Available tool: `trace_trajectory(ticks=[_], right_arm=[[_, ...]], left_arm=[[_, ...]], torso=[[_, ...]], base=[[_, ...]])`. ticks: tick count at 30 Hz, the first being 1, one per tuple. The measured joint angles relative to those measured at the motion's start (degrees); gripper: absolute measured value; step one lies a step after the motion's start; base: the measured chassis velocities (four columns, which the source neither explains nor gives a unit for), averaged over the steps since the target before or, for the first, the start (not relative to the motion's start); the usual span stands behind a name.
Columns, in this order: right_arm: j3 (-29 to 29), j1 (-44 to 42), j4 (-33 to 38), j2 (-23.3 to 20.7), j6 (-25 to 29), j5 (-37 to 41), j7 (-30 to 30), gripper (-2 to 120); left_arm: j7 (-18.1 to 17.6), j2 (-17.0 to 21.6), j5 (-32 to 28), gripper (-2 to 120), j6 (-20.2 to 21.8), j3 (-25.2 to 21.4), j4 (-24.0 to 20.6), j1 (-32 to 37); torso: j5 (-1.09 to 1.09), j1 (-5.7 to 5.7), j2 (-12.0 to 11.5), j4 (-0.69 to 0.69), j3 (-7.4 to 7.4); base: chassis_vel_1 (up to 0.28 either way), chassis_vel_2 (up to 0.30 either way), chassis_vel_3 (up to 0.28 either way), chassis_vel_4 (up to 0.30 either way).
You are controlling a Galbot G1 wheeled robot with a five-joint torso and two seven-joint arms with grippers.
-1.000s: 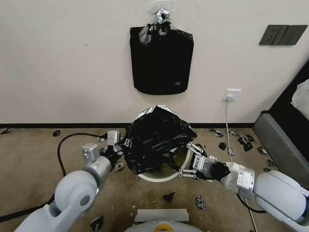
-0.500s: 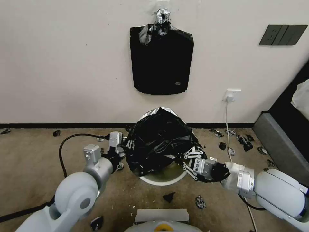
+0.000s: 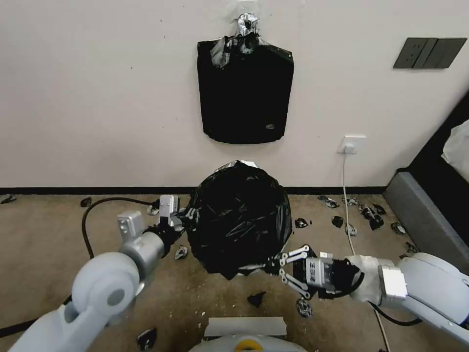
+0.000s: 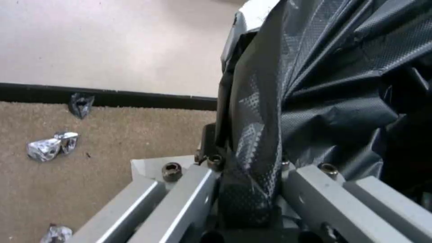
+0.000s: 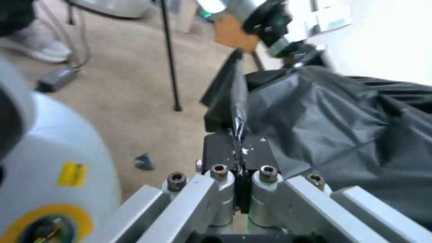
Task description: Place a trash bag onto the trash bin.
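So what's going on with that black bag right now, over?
Left gripper and right gripper shut on trash bag, stretched between them. Trash bin nearly covered. Nothing blocking.

Left arm: we reach it forward from the near left, elbow bent.
Left gripper (image 3: 188, 218): our fingers are pinched together on the trash bag (image 3: 239, 215).
Right arm: we extend it leftward from the near right.
Right gripper (image 3: 273, 266): clamped on the bag's near edge.

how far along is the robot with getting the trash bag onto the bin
Done: the trash bag is spread across the bin's top, hiding the rim from the head view. In hand: the left gripper and the right gripper are each shut on a bag edge at opposite sides. Left: tucking the edges down and releasing.
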Motion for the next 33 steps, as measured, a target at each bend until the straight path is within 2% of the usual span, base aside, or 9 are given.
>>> trace_trajectory(ticks=[2,4,9,11,13,15,21,29,33], right_arm=[[0.0,-0.2,-0.2,0.2,0.3,-0.7,-0.8,0],[-0.2,-1.1,-0.8,1.6,1.2,-4.9,-2.1,0],[-0.8,-1.7,-3.1,4.6,2.4,-12.1,-1.7,0],[-1.1,-2.2,-6.7,7.3,3.6,-17.1,0.5,0],[-1.2,-2.2,-7.4,7.6,3.8,-17.6,0.9,0],[-1.6,-2.7,-11.5,10.1,4.5,-20.1,4.2,0],[-2.2,-2.3,-16.4,12.8,4.8,-23.8,6.0,0],[-2.7,-2.0,-17.7,13.6,4.8,-25.2,6.3,0],[-2.3,-3.4,-16.8,13.5,4.9,-24.7,6.4,12]], left_arm=[[-0.6,0.0,-1.1,3,0.2,-0.2,-0.2,-0.1],[-2.7,-0.4,-4.4,3,1.0,-0.5,-1.1,-0.3],[-5.5,-1.2,-7.3,3,2.2,-0.5,-2.4,-0.2],[-7.2,-1.8,-8.7,3,3.5,-0.4,-3.2,0.2],[-7.4,-1.8,-8.8,3,3.8,-0.4,-3.3,0.3],[-9.0,-1.9,-9.1,3,5.2,-0.3,-3.6,0.7],[-11.4,-2.3,-9.6,3,6.5,0.2,-3.7,0.7],[-12.1,-3.4,-9.8,3,6.9,0.6,-3.8,0.9],[-12.3,-4.4,-9.5,3,6.6,0.8,-3.5,1.0]], torso=[[0.0,0.0,0.0,0.0,0.0],[0.01,0.0,0.0,0.0,0.0],[0.0,0.0,0.0,0.0,0.0],[0.01,0.0,0.0,0.0,0.0],[0.01,0.0,0.0,0.0,0.0],[0.01,0.0,0.0,0.0,0.0],[0.01,0.0,0.0,0.0,0.0],[0.01,0.0,0.0,0.0,0.0],[0.0,0.0,0.0,0.0,0.0]], base=[[0.0,0.0,0.0,0.0],[0.0,0.0,0.0,0.0],[0.0,0.0,0.0,0.0],[0.0,0.0,0.0,0.0],[0.0,0.0,0.0,0.0],[0.0,0.0,0.0,0.0],[0.0,0.0,0.0,0.0],[0.0,0.0,0.0,0.0],[0.0,0.0,0.0,0.0]])
